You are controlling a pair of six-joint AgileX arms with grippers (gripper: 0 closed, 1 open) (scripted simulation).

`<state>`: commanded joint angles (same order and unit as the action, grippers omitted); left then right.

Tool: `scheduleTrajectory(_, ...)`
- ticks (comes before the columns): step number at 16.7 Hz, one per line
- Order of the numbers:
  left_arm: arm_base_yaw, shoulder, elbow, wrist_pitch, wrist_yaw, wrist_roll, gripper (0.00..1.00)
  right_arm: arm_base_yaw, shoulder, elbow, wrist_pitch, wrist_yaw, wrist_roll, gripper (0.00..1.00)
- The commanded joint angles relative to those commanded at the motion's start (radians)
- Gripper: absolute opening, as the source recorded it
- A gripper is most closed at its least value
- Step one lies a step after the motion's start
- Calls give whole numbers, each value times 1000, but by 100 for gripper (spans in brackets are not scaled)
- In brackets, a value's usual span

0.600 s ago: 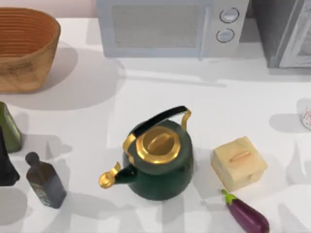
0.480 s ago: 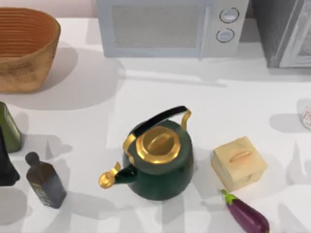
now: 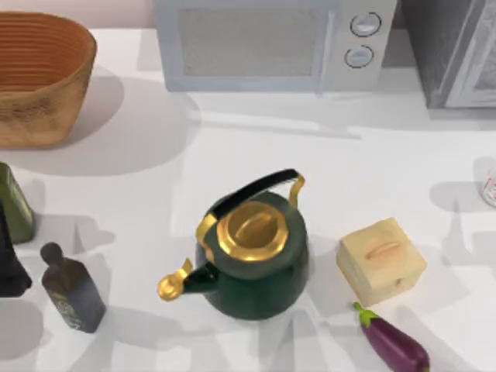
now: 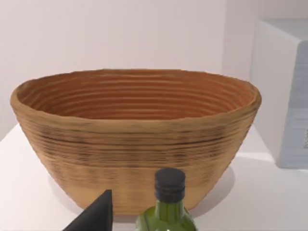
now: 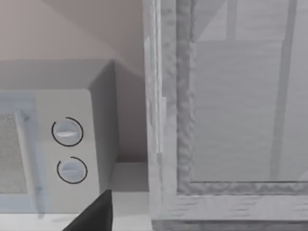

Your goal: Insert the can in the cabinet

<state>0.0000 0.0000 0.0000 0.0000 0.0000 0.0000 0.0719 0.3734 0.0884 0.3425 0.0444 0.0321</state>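
The can (image 3: pixel 490 188) is a pale speckled container cut off by the right edge of the top view, standing on the table. The cabinet (image 3: pixel 453 50) is the grey mottled unit at the back right, right of the microwave; its pale framed door (image 5: pixel 240 110) looms close in the right wrist view. A dark part of my right gripper (image 5: pixel 94 214) faces the gap between the microwave and the cabinet. My left arm (image 3: pixel 8 263) is a dark shape at the table's left edge, beside the green bottle, and a dark part of my left gripper (image 4: pixel 96 216) points toward the basket.
A white microwave (image 3: pixel 271 43) stands at the back centre and a wicker basket (image 3: pixel 39 77) at the back left. A green and gold kettle (image 3: pixel 252 248) sits mid-table, with a tan box (image 3: pixel 381 260) and an eggplant (image 3: pixel 395 345) to its right. A dark bottle (image 3: pixel 71 288) and a green bottle (image 3: pixel 14 203) stand at the left.
Faint shadows on the right side of the table have shifted a little. No object has moved.
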Motion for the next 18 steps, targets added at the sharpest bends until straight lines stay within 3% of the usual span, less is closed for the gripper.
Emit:
scheduleTrajectory(9,0,0,0,0,0,0,100,24,1066,87,861,34,25,100)
scheduleTrajectory(14,0,0,0,0,0,0,100,-16,1533,101,1199,13,10,100)
scheduleTrajectory(18,0,0,0,0,0,0,100,-59,1752,115,1384,-11,-7,100)
